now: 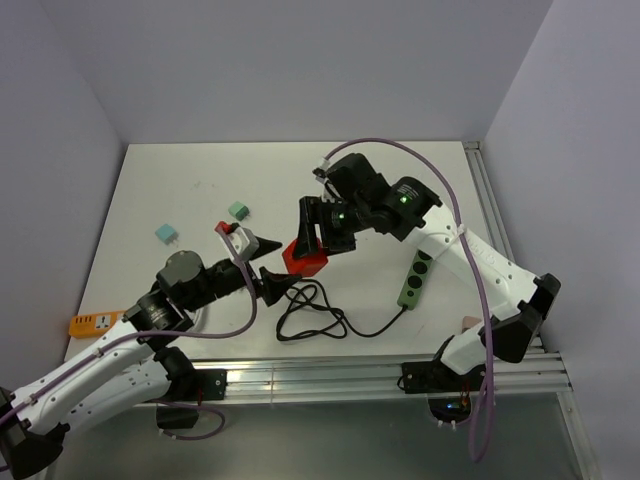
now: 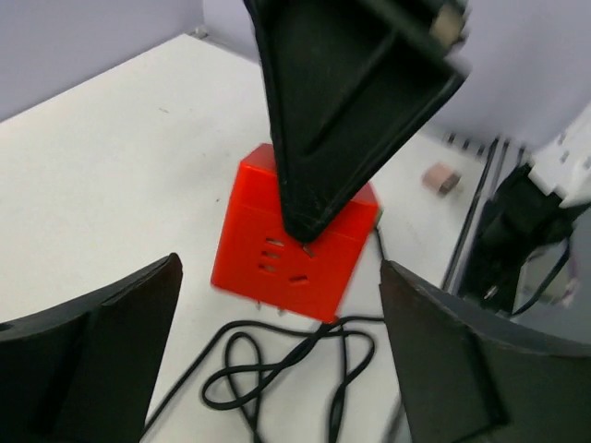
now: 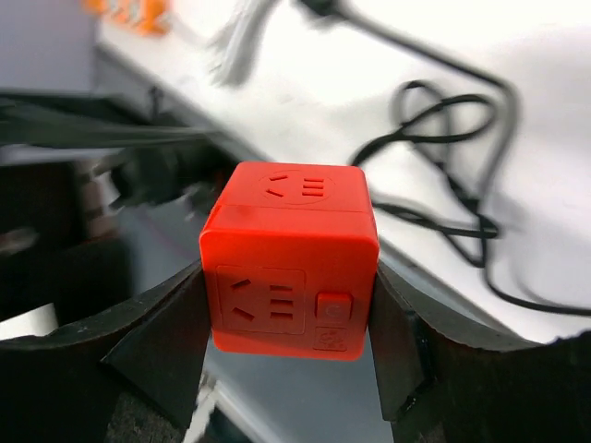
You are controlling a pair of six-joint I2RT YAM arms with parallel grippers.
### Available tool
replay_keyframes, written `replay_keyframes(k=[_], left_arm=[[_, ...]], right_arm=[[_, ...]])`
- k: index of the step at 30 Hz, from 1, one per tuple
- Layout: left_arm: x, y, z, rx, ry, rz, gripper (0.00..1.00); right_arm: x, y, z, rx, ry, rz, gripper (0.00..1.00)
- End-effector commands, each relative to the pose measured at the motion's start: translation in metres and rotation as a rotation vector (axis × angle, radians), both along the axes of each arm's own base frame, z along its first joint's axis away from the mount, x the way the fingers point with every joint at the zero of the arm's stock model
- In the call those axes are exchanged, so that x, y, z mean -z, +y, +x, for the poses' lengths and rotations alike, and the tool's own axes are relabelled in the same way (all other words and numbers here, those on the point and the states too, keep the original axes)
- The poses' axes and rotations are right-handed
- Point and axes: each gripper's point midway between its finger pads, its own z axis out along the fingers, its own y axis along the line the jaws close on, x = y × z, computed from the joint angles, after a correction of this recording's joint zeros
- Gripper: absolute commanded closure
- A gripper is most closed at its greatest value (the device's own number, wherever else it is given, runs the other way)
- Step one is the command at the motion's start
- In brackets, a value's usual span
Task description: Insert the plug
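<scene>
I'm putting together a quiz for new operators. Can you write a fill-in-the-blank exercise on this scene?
1. The right gripper is shut on a ____ cube socket.
2. The left gripper has its jaws ____, holding nothing.
3. The black cable lying on the table leads to a ____ power strip.

Missing words: red; open; green

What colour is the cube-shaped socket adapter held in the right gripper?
The cube-shaped socket adapter is bright red, clearest in the right wrist view.
</scene>
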Motion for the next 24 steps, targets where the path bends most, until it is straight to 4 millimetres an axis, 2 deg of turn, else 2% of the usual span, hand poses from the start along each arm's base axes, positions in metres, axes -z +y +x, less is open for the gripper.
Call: replay_keyframes(k=[1,2,4,5,6,7,9,10,12,14,16,17,19,24], left_arm=[[-0.065,0.018,-0.002,-0.087,0.014,-0.210,0.04],[-0.065,0.025,0.002,-0.133,0.031,-0.222,0.01],[-0.073,0.040,0.004,-0.207,0.078,-0.282,0.01],[-0.073,0.053,0.016,-0.312,0.106,-0.306,0.01],[-0.061,0.063,0.020,-0.384,0.186,-0.305,0.00],[-0.064,0.071,0.022,-0.432,0.213,-0.325,0.01],[-0.055,0.083,0.027,-0.522,0.301,-0.347,0.01],[-0.059,0.081,0.026,-0.510,0.307,-0.350,0.01],[-0.057,0.072,0.019,-0.455,0.334,-0.348,0.00],[-0.049,0.067,0.019,-0.446,0.371,-0.331,0.01],[-0.040,0.061,0.018,-0.443,0.435,-0.332,0.01],[-0.037,0.059,0.018,-0.439,0.451,-0.333,0.01],[-0.030,0.050,0.014,-0.395,0.483,-0.333,0.01],[-0.026,0.039,0.009,-0.334,0.520,-0.364,0.00]], right_arm=[[0.005,-0.041,0.030,0.171,-0.134,-0.115,1.00],[0.006,-0.048,0.033,0.196,-0.146,-0.118,1.00],[0.021,-0.069,0.049,0.275,-0.152,-0.173,1.00],[0.025,-0.081,0.058,0.310,-0.180,-0.201,1.00],[0.031,-0.089,0.063,0.336,-0.176,-0.219,1.00],[0.042,-0.107,0.074,0.385,-0.176,-0.261,1.00],[0.047,-0.129,0.087,0.462,-0.208,-0.282,1.00],[0.055,-0.146,0.093,0.520,-0.189,-0.299,1.00],[0.061,-0.171,0.099,0.602,-0.200,-0.327,1.00],[0.062,-0.204,0.108,0.690,-0.224,-0.402,1.00],[0.069,-0.235,0.107,0.761,-0.198,-0.495,1.00],[0.070,-0.258,0.111,0.829,-0.182,-0.532,1.00],[0.071,-0.279,0.109,0.870,-0.170,-0.580,1.00],[0.080,-0.329,0.111,0.973,-0.106,-0.621,1.00]])
